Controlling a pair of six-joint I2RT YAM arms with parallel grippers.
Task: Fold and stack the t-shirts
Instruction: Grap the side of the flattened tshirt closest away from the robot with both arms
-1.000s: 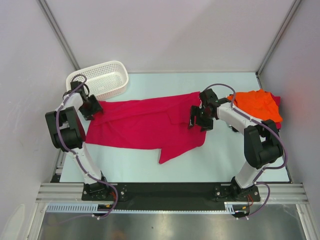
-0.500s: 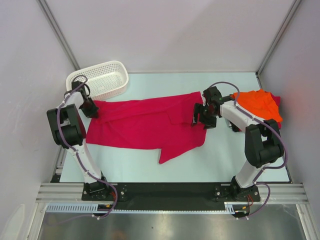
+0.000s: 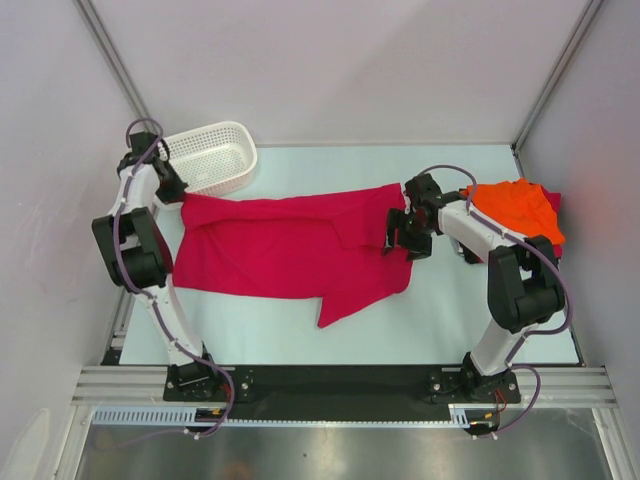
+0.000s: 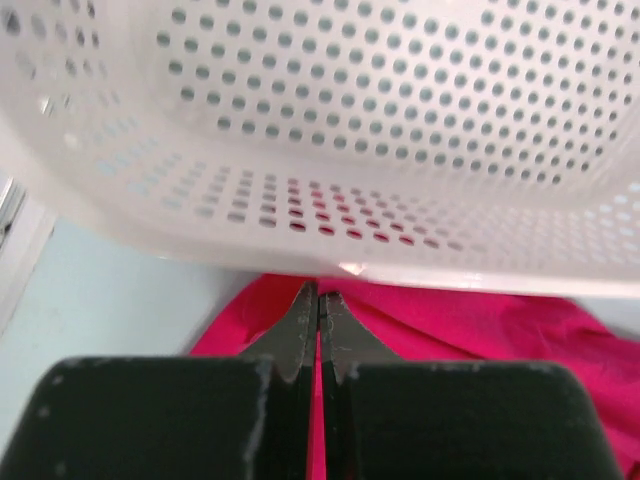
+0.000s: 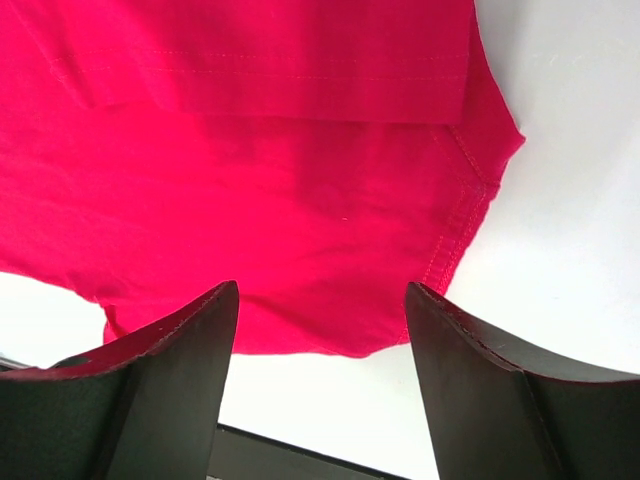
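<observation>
Crimson t-shirt [image 3: 290,245]: spread across the middle of the table [image 3: 300,330], left corner pinched up.
Left gripper [image 4: 319,300]: closed tight on that corner, just beside the white basket [image 4: 350,120].
Right gripper [image 5: 320,290]: jaws wide, holding nothing, over the shirt's right end.
Orange t-shirt [image 3: 515,208]: heaped at far right.
</observation>
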